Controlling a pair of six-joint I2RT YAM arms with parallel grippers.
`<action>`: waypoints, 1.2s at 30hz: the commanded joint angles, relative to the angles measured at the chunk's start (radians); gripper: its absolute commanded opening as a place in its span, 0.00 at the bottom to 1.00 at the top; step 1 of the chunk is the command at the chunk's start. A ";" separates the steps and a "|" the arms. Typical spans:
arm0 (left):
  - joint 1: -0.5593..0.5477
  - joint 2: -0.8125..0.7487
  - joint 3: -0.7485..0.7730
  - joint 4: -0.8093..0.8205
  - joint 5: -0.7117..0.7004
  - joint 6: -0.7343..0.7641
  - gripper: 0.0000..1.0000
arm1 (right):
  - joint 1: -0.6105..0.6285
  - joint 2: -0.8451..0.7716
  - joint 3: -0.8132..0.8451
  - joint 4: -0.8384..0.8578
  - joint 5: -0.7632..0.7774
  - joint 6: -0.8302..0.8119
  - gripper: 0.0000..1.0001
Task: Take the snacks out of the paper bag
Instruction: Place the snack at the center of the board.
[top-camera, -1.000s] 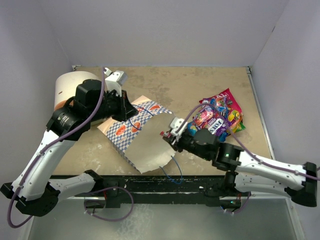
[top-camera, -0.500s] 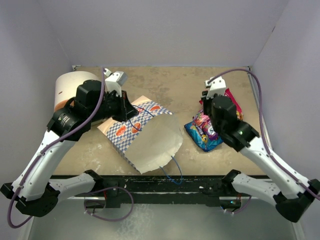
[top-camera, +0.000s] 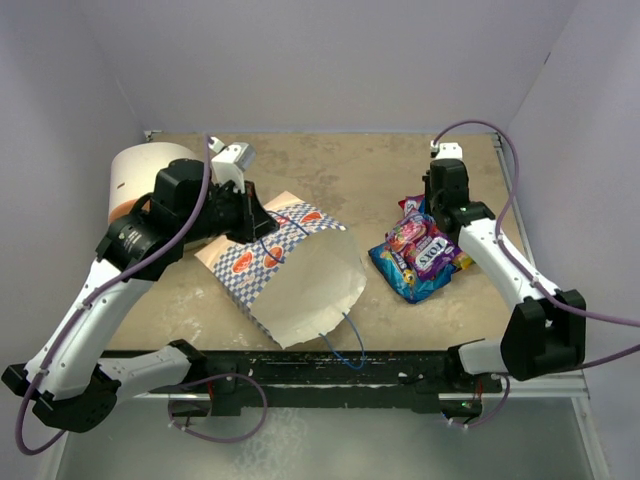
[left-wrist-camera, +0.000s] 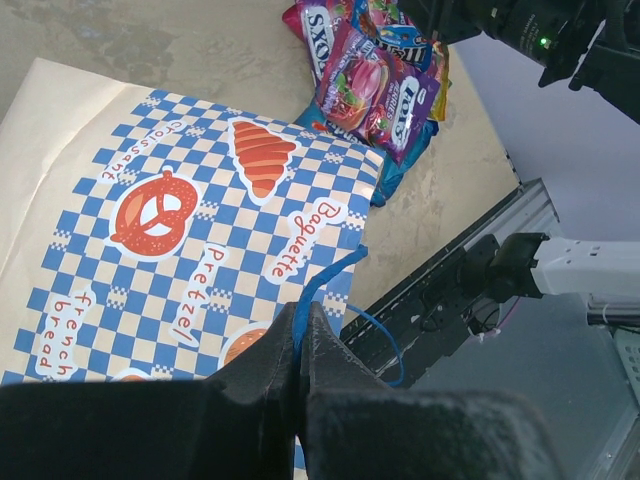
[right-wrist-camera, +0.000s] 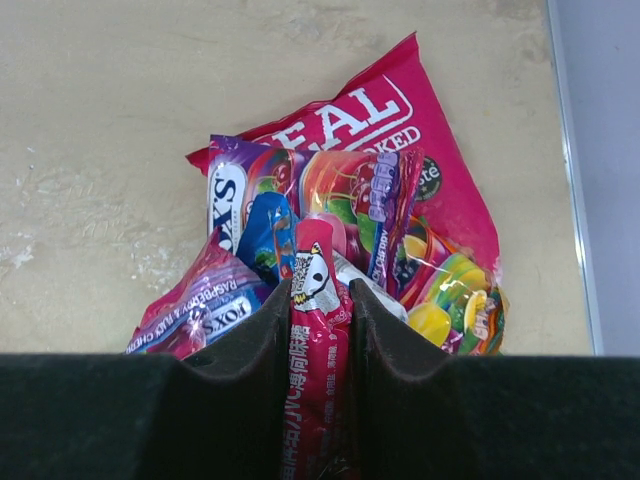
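R gripper (right-wrist-camera: 320, 292) w/ red packet (right-wrist-camera: 318, 345) swung from bag (top-camera: 312, 292) to snack pile (top-camera: 422, 255).

White links (top-camera: 85, 310), black joints (top-camera: 175, 195), purple cables (top-camera: 470, 123), tool pads (right-wrist-camera: 250, 400) seemingly dark foam

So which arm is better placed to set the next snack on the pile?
Right. The right end effector grips a red packet at the snack pile; the left end effector pinches the bag's blue handle.

Robot lab booth; blank white walls (top-camera: 320, 60) boxing tabletop (top-camera: 350, 170).
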 joint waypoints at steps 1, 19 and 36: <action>-0.002 0.018 0.033 0.045 0.020 -0.003 0.00 | -0.014 0.031 -0.021 0.088 -0.041 0.000 0.25; -0.002 0.039 0.061 0.042 0.030 0.005 0.00 | -0.019 0.015 -0.120 0.056 -0.068 0.009 0.55; -0.001 0.100 0.125 0.168 0.128 -0.106 0.00 | -0.020 -0.125 0.032 -0.108 -0.201 -0.001 0.91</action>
